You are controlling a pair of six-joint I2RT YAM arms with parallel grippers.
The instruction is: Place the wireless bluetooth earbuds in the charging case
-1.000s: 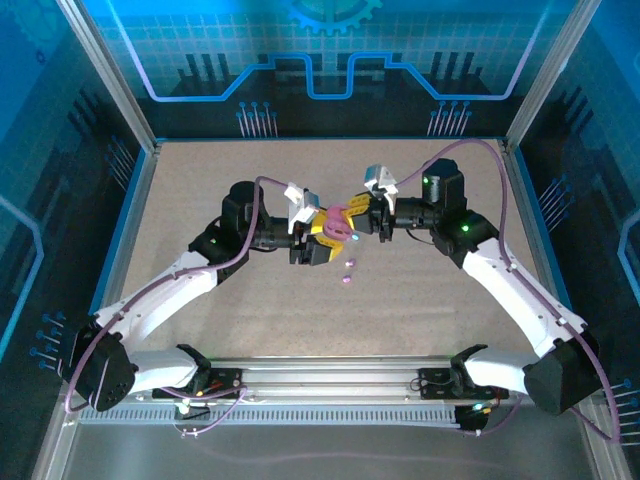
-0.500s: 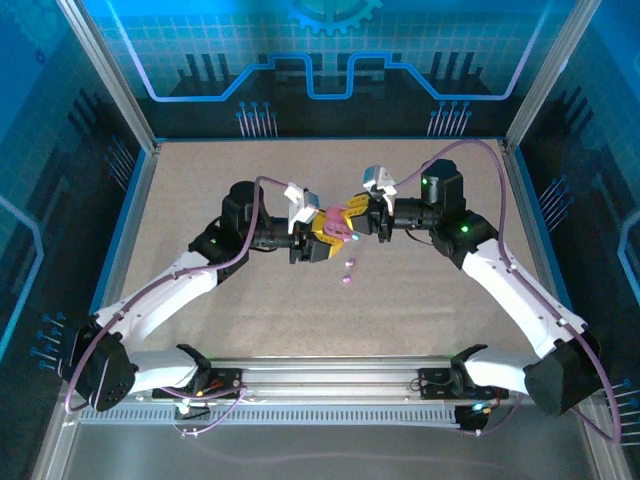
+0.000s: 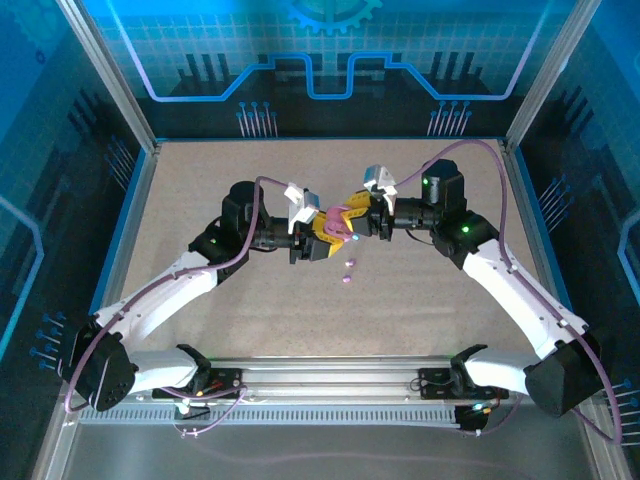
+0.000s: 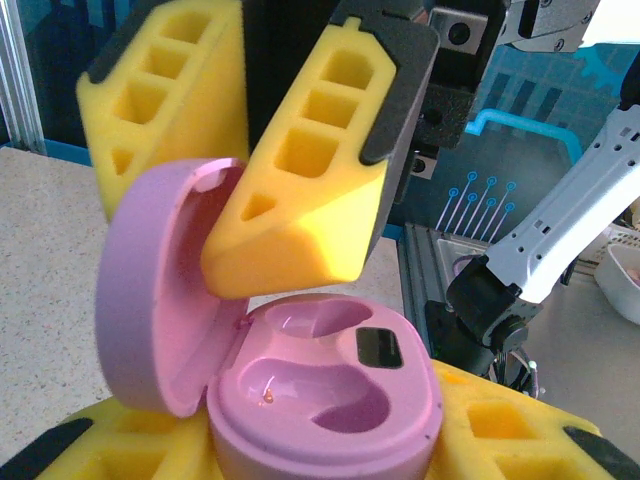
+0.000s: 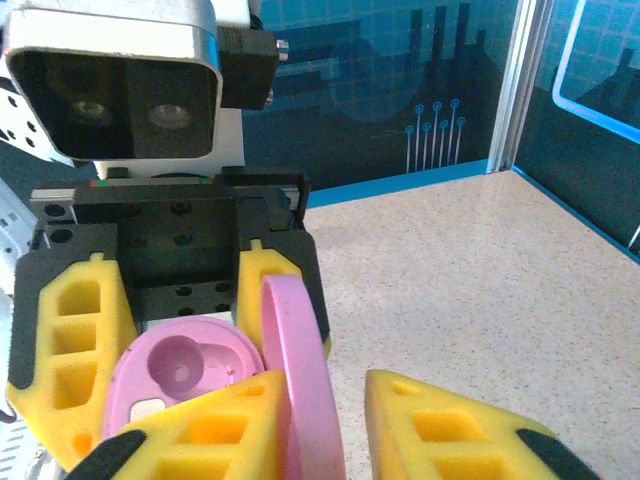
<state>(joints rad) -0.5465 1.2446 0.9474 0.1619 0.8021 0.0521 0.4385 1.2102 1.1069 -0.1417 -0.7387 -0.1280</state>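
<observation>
Currently pink case point(image 4: 330, 400) open, 2 wells point(image 4: 300, 385) empty; left fingers point(image 4: 500, 430) clamp base, right fingers point(image 4: 300, 200) loosely straddle lid point(image 4: 150, 300).

Speckled beige table point(image 3: 420, 300), blue circuit-pattern walls point(image 3: 200, 40), aluminium frame posts point(image 3: 108, 75)

Left pincer point(image 3: 324, 238) around case point(image 3: 331, 217); earbuds point(image 3: 346, 281) on table point(image 3: 420, 320) before them
</observation>
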